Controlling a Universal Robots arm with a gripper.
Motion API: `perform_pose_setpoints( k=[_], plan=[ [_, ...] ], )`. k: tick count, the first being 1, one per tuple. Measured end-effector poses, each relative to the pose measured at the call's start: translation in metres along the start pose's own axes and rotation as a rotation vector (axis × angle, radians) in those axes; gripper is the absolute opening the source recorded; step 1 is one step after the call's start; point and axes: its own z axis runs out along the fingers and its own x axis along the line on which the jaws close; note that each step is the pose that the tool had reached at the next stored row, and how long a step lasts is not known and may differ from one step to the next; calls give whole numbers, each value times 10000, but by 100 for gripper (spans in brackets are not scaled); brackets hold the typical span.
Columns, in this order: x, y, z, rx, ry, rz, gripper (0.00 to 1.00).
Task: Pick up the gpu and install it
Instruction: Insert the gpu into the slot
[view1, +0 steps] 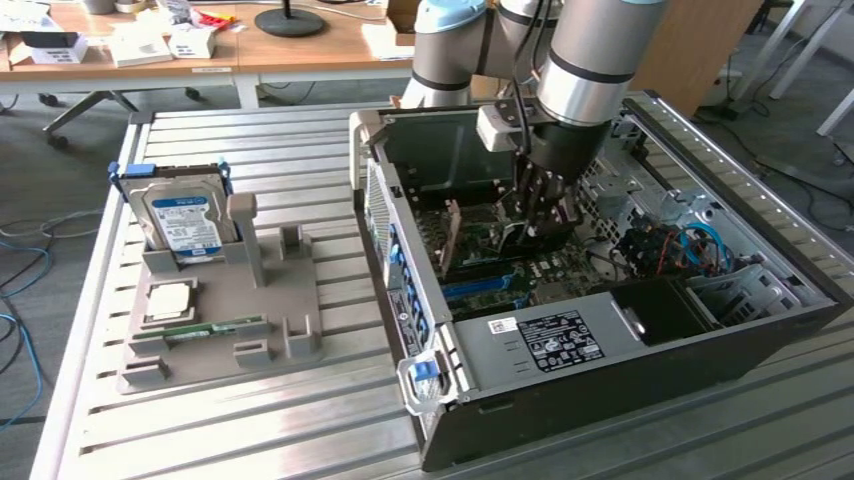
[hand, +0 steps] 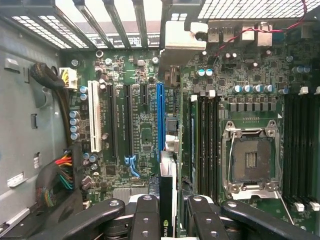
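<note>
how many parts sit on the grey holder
3: hard drive upright at the far end of the holder, square chip flat before it, green memory stick nearest the camera; none looks hidden.

The exterior view looks down on the computer case (view1: 667, 385); the wrist view, behind the end effector (hand: 167, 207), closely faces its motherboard (hand: 145, 130).

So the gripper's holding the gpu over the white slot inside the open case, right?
Not quite. In the wrist view the gripper holds the gpu over the blue slot, not the white one, inside the open case.
</note>
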Motion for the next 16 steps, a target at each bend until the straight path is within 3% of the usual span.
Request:
perform_pose_setpoints(
  k=[9,16],
  plan=[
    [3,86,1,17,-3,0,26],
    [36,89,0,17,-4,0,26]
  ],
)
